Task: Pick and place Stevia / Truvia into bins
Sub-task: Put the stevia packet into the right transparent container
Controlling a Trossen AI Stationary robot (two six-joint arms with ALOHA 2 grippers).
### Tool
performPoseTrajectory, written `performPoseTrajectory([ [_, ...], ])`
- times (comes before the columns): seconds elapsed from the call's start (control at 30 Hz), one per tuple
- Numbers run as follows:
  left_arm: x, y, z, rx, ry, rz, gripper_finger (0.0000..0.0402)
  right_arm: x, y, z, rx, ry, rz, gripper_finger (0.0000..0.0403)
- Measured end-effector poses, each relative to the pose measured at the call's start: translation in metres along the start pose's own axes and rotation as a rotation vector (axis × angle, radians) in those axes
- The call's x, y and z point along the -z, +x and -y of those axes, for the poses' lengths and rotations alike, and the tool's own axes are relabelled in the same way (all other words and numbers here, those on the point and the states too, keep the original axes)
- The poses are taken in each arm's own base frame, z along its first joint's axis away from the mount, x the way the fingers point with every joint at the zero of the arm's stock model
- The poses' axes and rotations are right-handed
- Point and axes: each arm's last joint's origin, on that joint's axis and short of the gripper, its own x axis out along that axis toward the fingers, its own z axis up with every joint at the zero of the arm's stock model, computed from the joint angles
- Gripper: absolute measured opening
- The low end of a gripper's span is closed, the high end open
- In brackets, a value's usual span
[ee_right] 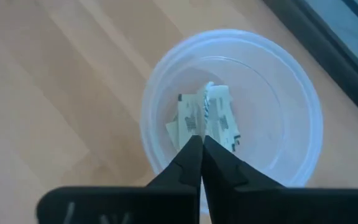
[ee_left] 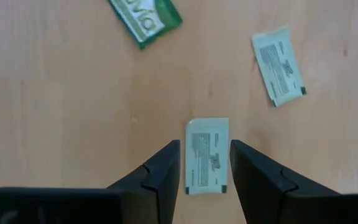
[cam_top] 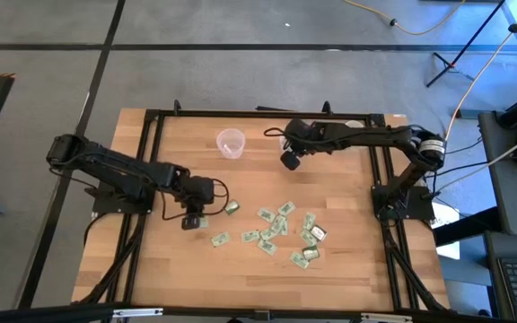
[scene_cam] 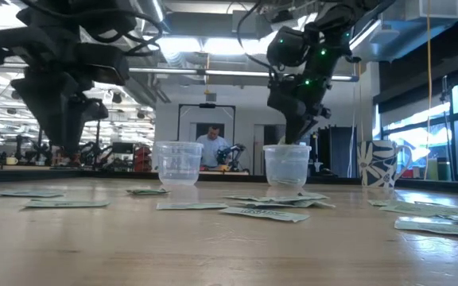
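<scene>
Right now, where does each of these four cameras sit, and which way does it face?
High: overhead, facing down on table, both arms.
Low: tabletop height, facing the room; both arms descend.
Left wrist: on left arm, open left fingers around a sachet.
Right wrist: right fingers above a cup.
Shared: that cup shows low too.

Two matte black jointed arms [cam_top: 119,170] [cam_top: 357,136], looped black cables, wedge-shaped fingers [ee_left: 166,171]; green lights dot the upper-right arm in the low view.

light: bright, even; low view: ceiling lamps [scene_cam: 213,44] glare, near table [scene_cam: 213,254] blurred
</scene>
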Motion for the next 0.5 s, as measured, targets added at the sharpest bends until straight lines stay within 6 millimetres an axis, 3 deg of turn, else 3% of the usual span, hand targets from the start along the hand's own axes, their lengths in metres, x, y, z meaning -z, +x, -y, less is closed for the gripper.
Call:
performPoseTrajectory([
  [0.3,0.001,0.008,0.005,-0.059,0.052,-0.011,0.0139,-0.001,0.001,0.000,0.006,0.001,0.014,0.0060],
  [0.5,-0.001,0.025,0.003,-0.082,0.098,-0.077,0.0139,-0.001,0.001,0.000,0.005,0.012,0.017,0.0082],
])
